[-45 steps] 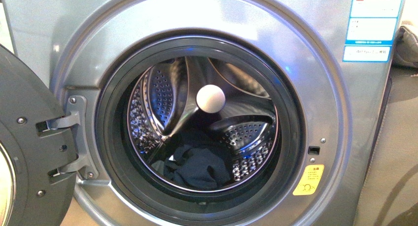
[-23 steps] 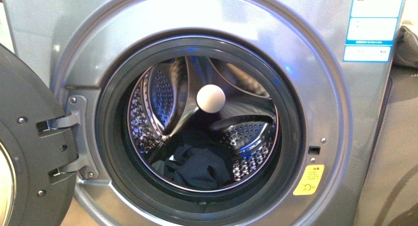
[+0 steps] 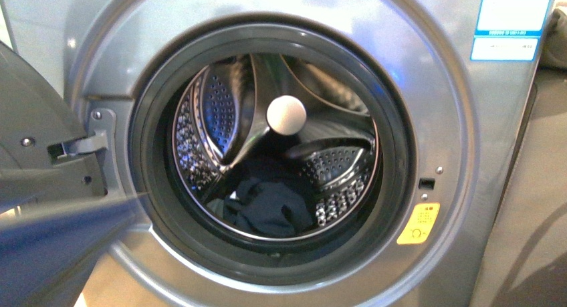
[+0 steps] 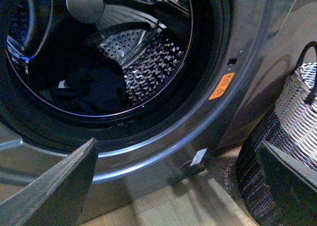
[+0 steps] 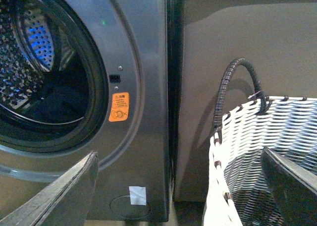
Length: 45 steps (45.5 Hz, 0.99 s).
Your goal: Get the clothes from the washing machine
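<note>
The washing machine [image 3: 428,106] is a grey front-loader with its round door [image 3: 40,153] swung open to the left. The clothes [image 3: 271,205], a crumpled dark navy heap, lie at the bottom of the perforated steel drum [image 3: 207,120]. In the left wrist view the clothes [image 4: 91,89] sit inside the drum, beyond my left gripper [image 4: 173,196], which is open and holds nothing below the door ring. My right gripper [image 5: 178,196] is open and holds nothing, low between the machine's front [image 5: 143,62] and the basket.
A woven white-grey-black basket [image 5: 267,137] with a dark handle stands on the floor right of the machine, also in the left wrist view [image 4: 297,117]. A pale round knob [image 3: 286,114] sits mid-drum. A blurred blue-grey shape [image 3: 60,237] crosses the lower left of the front view.
In the front view the opening sits slightly higher. A blurred blue-grey shape has come in at lower left, over the door. The clothes have not moved.
</note>
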{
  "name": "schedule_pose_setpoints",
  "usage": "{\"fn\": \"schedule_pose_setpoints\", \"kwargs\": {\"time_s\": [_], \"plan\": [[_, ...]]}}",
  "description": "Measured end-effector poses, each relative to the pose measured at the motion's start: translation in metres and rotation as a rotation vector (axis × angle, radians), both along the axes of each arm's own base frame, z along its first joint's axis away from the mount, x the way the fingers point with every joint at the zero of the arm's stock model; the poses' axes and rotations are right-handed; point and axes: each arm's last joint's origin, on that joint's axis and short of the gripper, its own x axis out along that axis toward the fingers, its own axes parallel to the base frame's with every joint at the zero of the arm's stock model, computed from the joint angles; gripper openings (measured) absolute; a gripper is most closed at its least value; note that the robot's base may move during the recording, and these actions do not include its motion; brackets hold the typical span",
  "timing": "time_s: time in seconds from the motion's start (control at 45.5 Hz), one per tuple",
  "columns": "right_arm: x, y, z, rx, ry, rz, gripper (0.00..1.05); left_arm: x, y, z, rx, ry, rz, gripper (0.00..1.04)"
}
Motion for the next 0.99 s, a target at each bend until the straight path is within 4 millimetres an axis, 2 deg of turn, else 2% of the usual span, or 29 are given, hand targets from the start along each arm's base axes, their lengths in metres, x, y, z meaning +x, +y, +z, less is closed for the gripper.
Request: {"fn": "schedule_pose_setpoints", "kwargs": {"time_s": [0.286,0.66,0.814,0.989], "plan": [[0.0,0.0,0.0,0.0,0.0,0.0,0.97,0.051,-0.018,0.005,0.019,0.007,-0.034,0.98],[0.0,0.0,0.0,0.0,0.0,0.0,0.97,0.104,-0.045,-0.007,0.087,0.047,-0.02,0.98],[0.0,0.0,0.0,0.0,0.0,0.0,0.97,0.14,-0.056,-0.015,0.12,0.084,0.029,0.98],[0.0,0.0,0.0,0.0,0.0,0.0,0.97,0.168,-0.064,-0.024,0.142,0.116,0.074,0.98]]}}
